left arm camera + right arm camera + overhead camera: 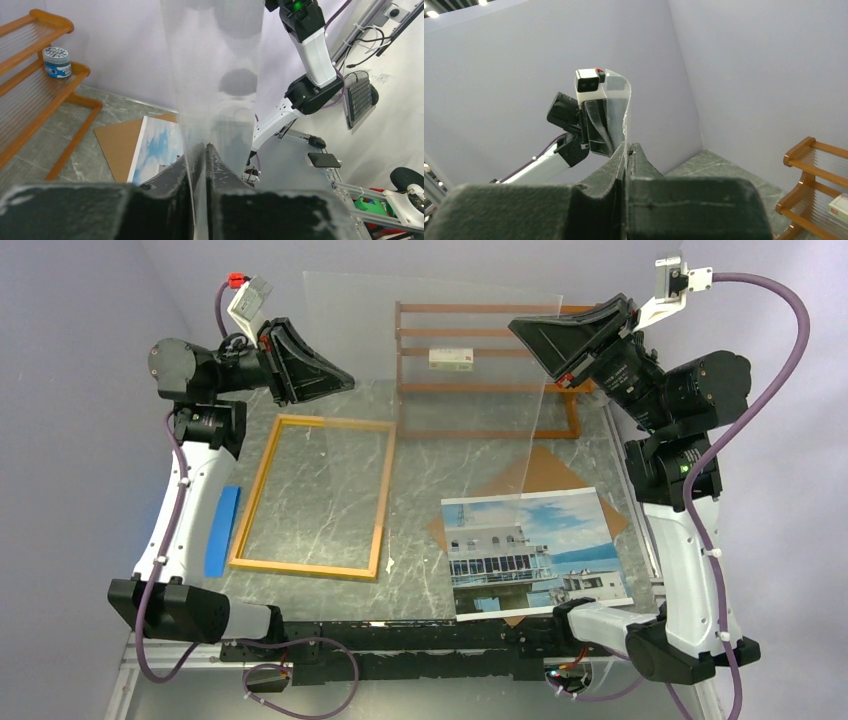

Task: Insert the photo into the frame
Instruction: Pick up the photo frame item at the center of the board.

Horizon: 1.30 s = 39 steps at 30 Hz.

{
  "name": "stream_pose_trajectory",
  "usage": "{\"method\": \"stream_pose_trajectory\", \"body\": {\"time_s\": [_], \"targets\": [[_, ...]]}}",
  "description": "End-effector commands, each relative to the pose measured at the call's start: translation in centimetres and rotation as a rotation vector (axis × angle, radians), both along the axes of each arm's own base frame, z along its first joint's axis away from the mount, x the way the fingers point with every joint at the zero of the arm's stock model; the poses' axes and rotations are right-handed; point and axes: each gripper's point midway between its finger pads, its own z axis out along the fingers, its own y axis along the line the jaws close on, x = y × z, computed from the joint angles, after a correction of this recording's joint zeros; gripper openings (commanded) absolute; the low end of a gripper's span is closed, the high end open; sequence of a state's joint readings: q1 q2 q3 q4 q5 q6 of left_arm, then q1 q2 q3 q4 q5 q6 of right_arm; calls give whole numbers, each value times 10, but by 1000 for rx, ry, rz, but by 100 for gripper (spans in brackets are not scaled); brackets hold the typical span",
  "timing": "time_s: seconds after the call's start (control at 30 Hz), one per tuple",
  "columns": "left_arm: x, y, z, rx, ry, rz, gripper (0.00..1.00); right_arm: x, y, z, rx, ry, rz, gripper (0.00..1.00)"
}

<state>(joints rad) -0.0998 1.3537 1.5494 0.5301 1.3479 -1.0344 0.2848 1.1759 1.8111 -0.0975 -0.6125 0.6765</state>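
Note:
The frame (262,480) lies flat on the table at the left, its light wood side up, with nothing inside it. The photo (535,550) lies picture-up at the front right on a brown backing board (560,470); it also shows in the left wrist view (160,145). Both grippers hold one clear plastic sheet (440,350) in the air over the back of the table. My left gripper (345,380) is shut on its left edge (206,147). My right gripper (520,328) is shut on its right edge (628,146). The sheet (220,75) bows between them (616,110).
An orange-brown shelf rack (480,387) stands at the back behind the sheet, with a small white box (452,359) on it and a blue-lidded jar (56,61). A small blue sheet (222,530) lies left of the frame. Grey walls close the back and sides.

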Motion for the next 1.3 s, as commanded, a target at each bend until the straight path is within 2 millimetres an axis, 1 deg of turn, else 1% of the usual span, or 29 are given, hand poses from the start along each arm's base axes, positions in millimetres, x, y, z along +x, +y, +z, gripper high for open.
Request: {"method": "stream_pose_trajectory", "body": {"time_s": [0.0, 0.03, 0.1, 0.13, 0.2, 0.27, 0.3, 0.33, 0.37, 0.4, 0.47, 0.63, 0.77, 0.87, 0.93, 1.03, 1.17, 1.2, 1.27], "targets": [[-36, 3, 25, 14, -102, -17, 6, -21, -7, 21, 38, -93, 2, 0], [-38, 3, 27, 11, -119, -6, 3, -23, -7, 22, 40, -101, 0, 0], [-44, 4, 34, -2, -173, 21, 3, -27, -8, 20, 38, -102, 6, 1], [-46, 5, 38, -12, -208, 44, 3, -27, -8, 18, 37, -101, 4, 12], [-47, 7, 47, -30, -240, 101, 2, -32, -9, 19, 40, -133, 3, 41], [-45, 9, 55, -49, -237, 157, 3, -33, -9, 12, 44, -145, 6, 62], [-43, 10, 60, -61, -232, 181, 3, -34, -8, 8, 44, -152, 16, 69], [-41, 10, 62, -71, -222, 196, 3, -32, -5, -1, 41, -147, 31, 73], [-40, 11, 67, -85, -215, 210, 2, -34, -4, -1, 44, -160, 46, 76], [-39, 12, 71, -99, -208, 223, 2, -31, -2, -9, 43, -147, 62, 78], [-41, 13, 78, -123, -213, 236, 3, -31, 1, -15, 52, -149, 90, 81], [-49, 16, 98, -178, -247, 263, 2, -25, 6, -37, 60, -141, 122, 84], [-51, 17, 105, -203, -250, 272, 3, -21, 8, -52, 68, -147, 127, 87], [-51, 18, 110, -224, -245, 275, 3, -18, 7, -62, 79, -134, 121, 90], [-51, 18, 112, -231, -244, 279, 2, -13, 6, -73, 95, -111, 108, 94], [-49, 19, 113, -242, -234, 287, 3, -7, 3, -83, 130, -82, 91, 99], [-49, 20, 120, -268, -232, 289, 3, -4, 7, -97, 159, -48, 137, 98], [-50, 20, 122, -277, -230, 291, 2, -5, 8, -100, 166, -48, 155, 96], [-49, 22, 129, -304, -224, 302, 3, -10, 9, -104, 191, -50, 199, 88]]}}
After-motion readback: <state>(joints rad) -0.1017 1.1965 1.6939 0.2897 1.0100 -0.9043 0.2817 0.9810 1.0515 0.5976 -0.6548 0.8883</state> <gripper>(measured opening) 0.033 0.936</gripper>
